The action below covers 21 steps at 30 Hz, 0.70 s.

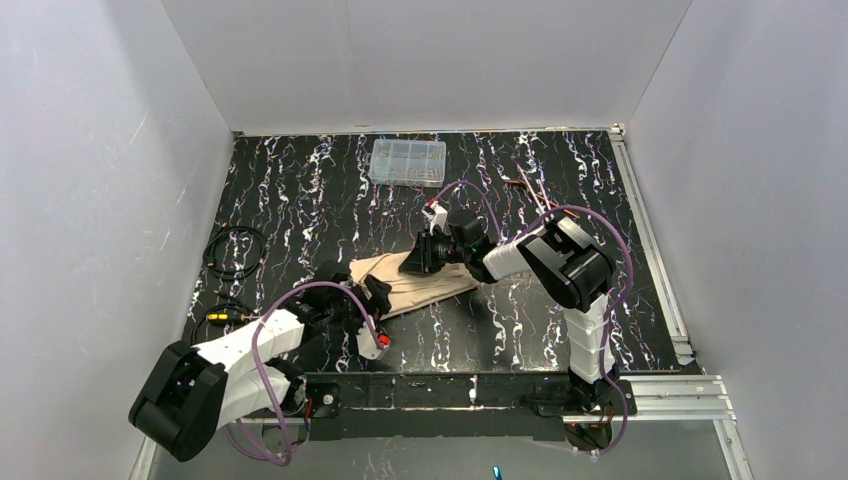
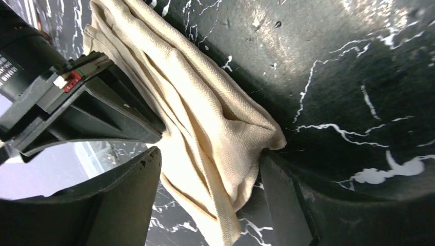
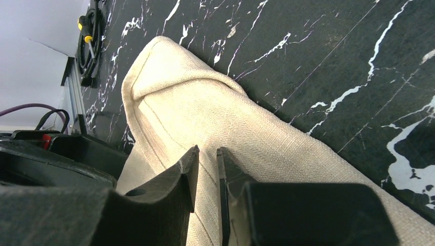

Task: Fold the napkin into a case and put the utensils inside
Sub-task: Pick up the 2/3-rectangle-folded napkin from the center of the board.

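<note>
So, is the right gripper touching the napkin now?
Touching. In the right wrist view the right gripper is nearly shut, with its fingertips resting on the napkin.

Black-and-white arms [image 1: 560,260] — purple cables [image 1: 259,350] looped outside.

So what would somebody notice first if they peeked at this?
Most likely the beige napkin, folded into a long strip in the middle of the black marbled table. The left gripper stands open around one end, and the right gripper rests on it near its middle. A clear plastic box sits at the far edge.
</note>
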Each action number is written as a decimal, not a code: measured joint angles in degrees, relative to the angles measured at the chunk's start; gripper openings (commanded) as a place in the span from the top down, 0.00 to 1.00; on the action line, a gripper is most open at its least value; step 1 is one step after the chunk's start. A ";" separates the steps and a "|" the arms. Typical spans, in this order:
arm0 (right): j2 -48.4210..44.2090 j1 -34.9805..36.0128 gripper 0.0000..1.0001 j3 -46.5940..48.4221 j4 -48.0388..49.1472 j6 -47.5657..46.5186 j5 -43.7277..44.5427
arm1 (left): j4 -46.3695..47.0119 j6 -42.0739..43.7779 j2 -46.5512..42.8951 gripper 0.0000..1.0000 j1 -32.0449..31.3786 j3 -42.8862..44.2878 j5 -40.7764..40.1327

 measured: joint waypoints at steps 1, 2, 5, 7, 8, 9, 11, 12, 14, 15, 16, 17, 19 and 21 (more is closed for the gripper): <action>0.00 0.04 0.72 0.02 -0.02 0.00 0.00 | -0.81 -1.57 -0.57 0.36 0.00 0.02 0.04; 0.00 0.07 0.72 0.00 -0.07 -0.02 0.00 | -1.68 -3.06 -1.18 0.38 0.00 0.04 0.11; 0.00 0.15 0.73 0.00 -0.11 -0.02 0.04 | -4.37 -7.08 -2.91 0.49 0.00 0.13 0.33; 0.00 0.17 0.73 -0.04 -0.11 -0.04 0.15 | -5.51 -8.81 -3.69 0.55 0.00 0.17 0.37; 0.00 0.17 0.73 -0.07 -0.09 -0.07 0.17 | -5.92 -9.53 -3.98 0.57 0.00 0.20 0.44; 0.00 0.17 0.73 -0.09 -0.09 -0.07 0.22 | -6.34 -10.03 -4.15 0.59 0.00 0.20 0.48; 0.00 0.20 0.73 -0.09 -0.11 -0.09 0.26 | -6.75 -10.45 -4.17 0.61 0.00 0.20 0.61; 0.00 0.22 0.73 -0.09 -0.11 -0.07 0.33 | -6.75 -10.58 -4.11 0.61 0.00 0.20 0.68; 0.00 0.24 0.73 -0.09 -0.11 -0.09 0.37 | -6.36 -10.58 -3.67 0.61 0.00 0.20 0.79; 0.00 0.24 0.73 -0.09 -0.11 -0.09 0.37 | -6.12 -10.58 -3.28 0.62 0.00 0.20 0.81; 0.00 0.26 0.73 -0.09 -0.09 -0.09 0.39 | -5.73 -10.60 -2.54 0.62 0.00 0.20 0.83; 0.00 0.28 0.73 -0.09 -0.09 -0.09 0.42 | -5.38 -10.60 -1.95 0.62 0.00 0.20 0.83; 0.00 0.37 0.73 -0.09 -0.09 -0.09 0.48 | -4.74 -10.67 -0.92 0.66 0.00 0.20 0.85; 0.00 0.46 0.73 -0.09 -0.07 -0.09 0.59 | -4.35 -10.95 -0.70 0.72 0.00 0.20 1.07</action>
